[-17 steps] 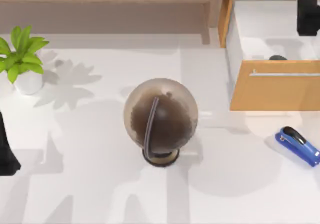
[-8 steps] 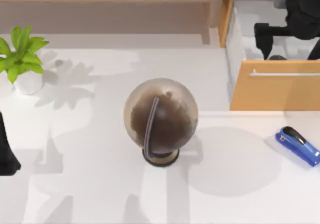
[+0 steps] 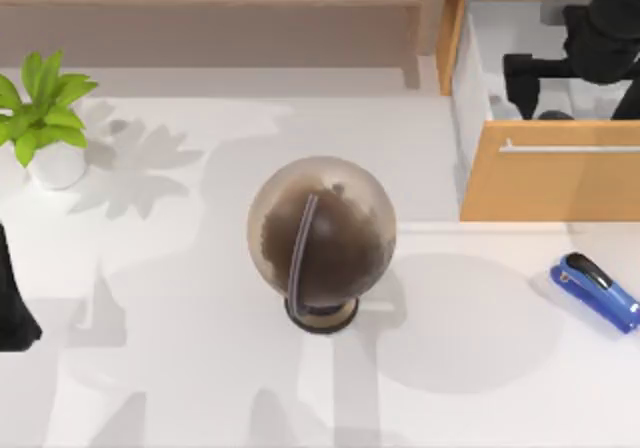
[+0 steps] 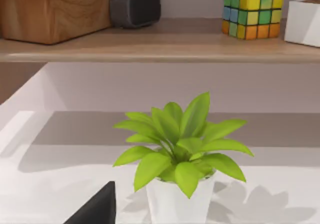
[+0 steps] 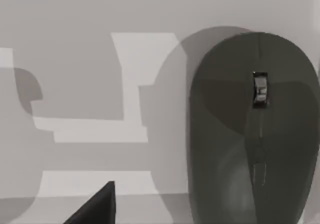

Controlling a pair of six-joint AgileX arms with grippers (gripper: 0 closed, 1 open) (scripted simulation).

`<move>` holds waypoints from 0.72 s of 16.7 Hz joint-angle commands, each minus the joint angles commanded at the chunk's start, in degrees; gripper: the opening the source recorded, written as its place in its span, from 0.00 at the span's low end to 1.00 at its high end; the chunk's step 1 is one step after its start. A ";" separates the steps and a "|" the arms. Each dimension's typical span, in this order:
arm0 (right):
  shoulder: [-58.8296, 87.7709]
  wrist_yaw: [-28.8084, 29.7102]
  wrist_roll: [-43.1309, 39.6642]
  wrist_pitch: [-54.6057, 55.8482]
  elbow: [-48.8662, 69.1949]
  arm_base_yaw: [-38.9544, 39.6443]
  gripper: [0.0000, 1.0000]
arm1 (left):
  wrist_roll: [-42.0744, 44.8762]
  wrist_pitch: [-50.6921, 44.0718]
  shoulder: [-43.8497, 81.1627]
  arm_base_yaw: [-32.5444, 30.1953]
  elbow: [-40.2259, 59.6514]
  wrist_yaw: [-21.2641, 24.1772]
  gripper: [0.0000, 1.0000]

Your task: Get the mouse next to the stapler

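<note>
White table [image 3: 180,368], wooden shelf behind, open drawer [image 3: 550,178] at right rear. Right gripper [image 3: 560,68]: hanging over the drawer; finger spread cannot be told. Mouse [image 5: 254,129]: on the drawer floor, directly below the gripper and slightly off its centre, untouched; dark sliver at the drawer front in the top view [image 3: 555,115]. Stapler [image 3: 597,290]: on the table outside the drawer, well apart from the gripper. Globe [image 3: 321,236]: mid-table. Plant [image 3: 45,118]: near the parked left arm [image 3: 15,303]. Step judged: approach, before grasp. Next: centre over the mouse, descend, close, lift clear of the drawer front.
</note>
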 joint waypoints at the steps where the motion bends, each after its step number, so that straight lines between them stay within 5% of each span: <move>1: 0.00 0.00 0.00 0.01 -0.01 0.00 1.00 | 0.00 0.00 0.00 0.00 0.00 0.00 1.00; 12: -0.69 0.03 0.04 2.56 -3.19 0.23 1.00 | 0.00 0.00 0.00 0.00 0.00 0.00 1.00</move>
